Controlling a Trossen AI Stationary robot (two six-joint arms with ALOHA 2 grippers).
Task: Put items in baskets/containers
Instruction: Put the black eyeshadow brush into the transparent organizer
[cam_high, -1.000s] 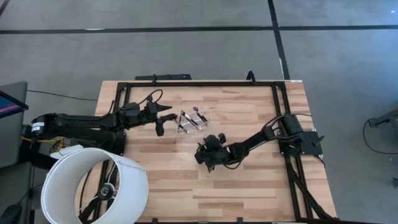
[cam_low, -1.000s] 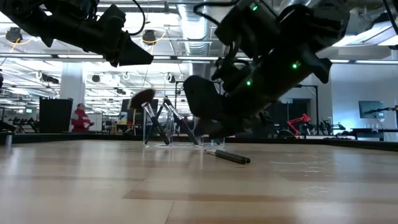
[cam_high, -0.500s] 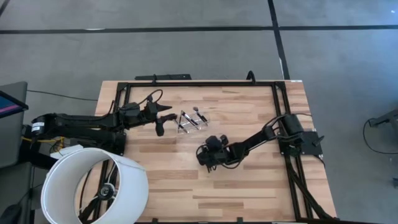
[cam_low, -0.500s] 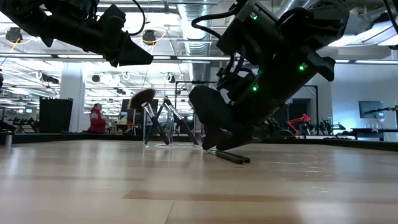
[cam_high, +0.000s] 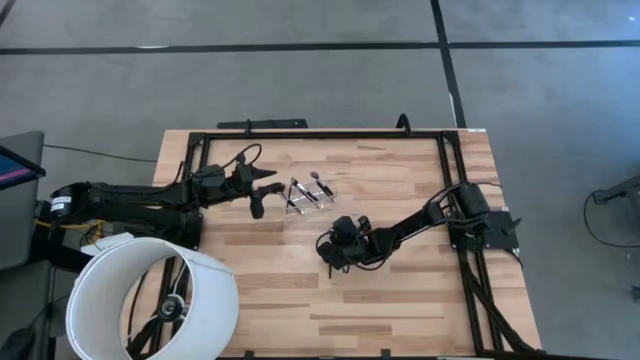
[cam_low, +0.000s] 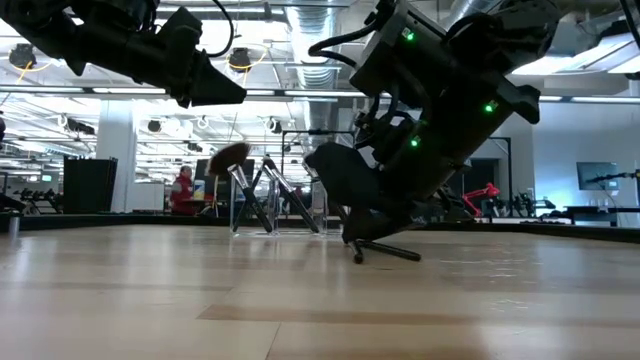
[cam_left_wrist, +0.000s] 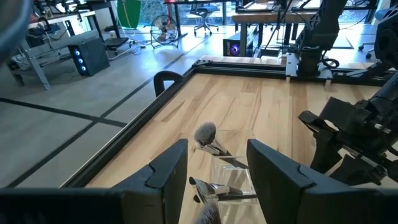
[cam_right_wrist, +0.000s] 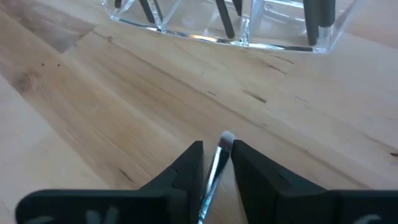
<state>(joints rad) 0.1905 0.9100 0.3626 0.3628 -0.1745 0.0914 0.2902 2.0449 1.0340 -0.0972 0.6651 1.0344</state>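
A clear plastic holder (cam_high: 306, 193) (cam_low: 272, 205) (cam_right_wrist: 224, 25) stands on the wood toward the table's far side. Several black-handled brushes lean in it, one with a fluffy head (cam_low: 228, 156). One thin brush (cam_low: 388, 249) is apart from the holder, under my right gripper (cam_high: 333, 255) (cam_right_wrist: 216, 148), which is shut on it. My left gripper (cam_high: 264, 190) (cam_left_wrist: 217, 163) is open. It hovers above the table just left of the holder, which shows between its fingers (cam_left_wrist: 233, 180) in the left wrist view. My right gripper pinches the lone brush between its two fingers at the silver ferrule (cam_right_wrist: 218, 157), just behind the pale bristle tip (cam_right_wrist: 227, 138). The fingers come slanting down from above and lie along the brush. The brush sits low and slightly tilted, its other end (cam_low: 417, 257) at the table.
A big white cylinder (cam_high: 150, 300) stands at the table's near left corner beside the left arm. A black frame (cam_high: 320, 134) runs along the table's far and side edges. Bare wood stretches across the near half. A person (cam_low: 182, 190) moves in the room behind.
My right gripper has sunk a little onto the lone brush and shifted slightly toward the table's right. The brush has turned about on the wood, its free end swinging rightward in the low view. The left arm has kept still.
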